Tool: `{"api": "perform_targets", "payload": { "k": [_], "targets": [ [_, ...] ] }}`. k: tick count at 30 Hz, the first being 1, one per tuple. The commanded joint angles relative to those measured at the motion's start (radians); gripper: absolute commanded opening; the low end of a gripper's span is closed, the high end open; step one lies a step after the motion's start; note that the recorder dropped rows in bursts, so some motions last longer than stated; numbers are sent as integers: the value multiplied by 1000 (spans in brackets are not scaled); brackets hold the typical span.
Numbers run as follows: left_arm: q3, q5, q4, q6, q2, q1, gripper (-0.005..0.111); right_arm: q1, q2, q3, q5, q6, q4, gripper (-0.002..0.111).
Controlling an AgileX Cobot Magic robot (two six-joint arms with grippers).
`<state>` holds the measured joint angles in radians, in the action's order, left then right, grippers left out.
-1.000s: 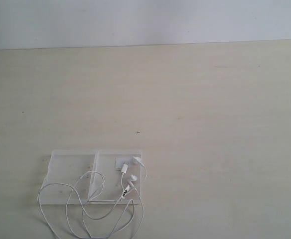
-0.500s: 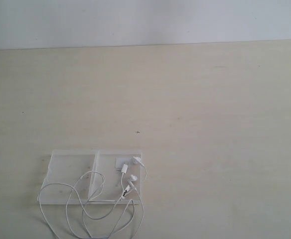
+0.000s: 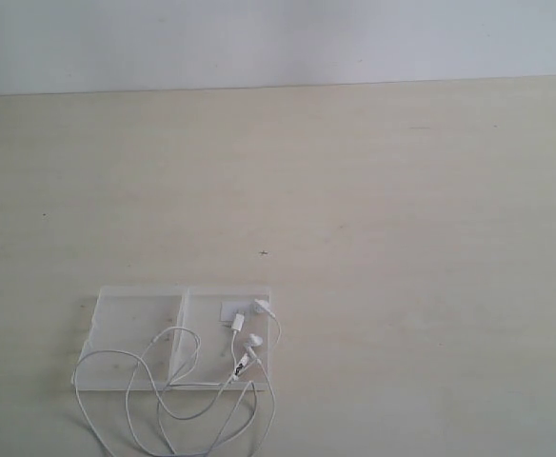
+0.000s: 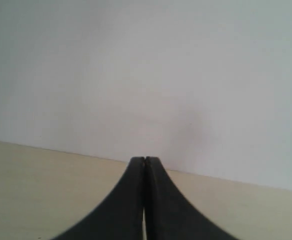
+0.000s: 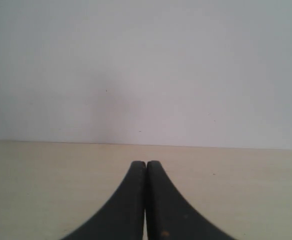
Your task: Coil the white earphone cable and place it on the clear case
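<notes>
The clear case (image 3: pixel 130 328) lies open and flat on the table near the front left of the exterior view. The white earphone cable (image 3: pixel 185 390) sprawls in loose loops across the case and onto the table in front of it. Its two earbuds (image 3: pixel 256 338) rest on the case's right half beside a small white label. Neither arm shows in the exterior view. My left gripper (image 4: pixel 145 160) is shut with nothing between its black fingers. My right gripper (image 5: pixel 146 163) is shut the same way. Both wrist views show only bare table and wall.
The pale wooden table (image 3: pixel 402 238) stretches wide behind and to the right of the case. A light wall (image 3: pixel 278 43) runs along its far edge. A tiny dark mark (image 3: pixel 264 252) sits near the middle of the table.
</notes>
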<state>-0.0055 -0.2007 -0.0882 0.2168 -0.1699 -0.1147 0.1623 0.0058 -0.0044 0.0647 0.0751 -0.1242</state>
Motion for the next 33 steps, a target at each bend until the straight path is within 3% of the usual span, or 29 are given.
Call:
{"api": "perform_targets", "payload": {
  "k": [1, 7, 33],
  "targets": [
    [5, 27, -102, -289, 5, -4, 0, -6, -6, 4, -7, 6, -2, 0],
    [5, 39, -102, -456, 5, -4, 0, -6, -6, 4, -7, 4, -2, 0],
    [5, 49, -106, -433, 5, -4, 0, -6, -6, 4, -7, 4, -2, 0]
  ]
}}
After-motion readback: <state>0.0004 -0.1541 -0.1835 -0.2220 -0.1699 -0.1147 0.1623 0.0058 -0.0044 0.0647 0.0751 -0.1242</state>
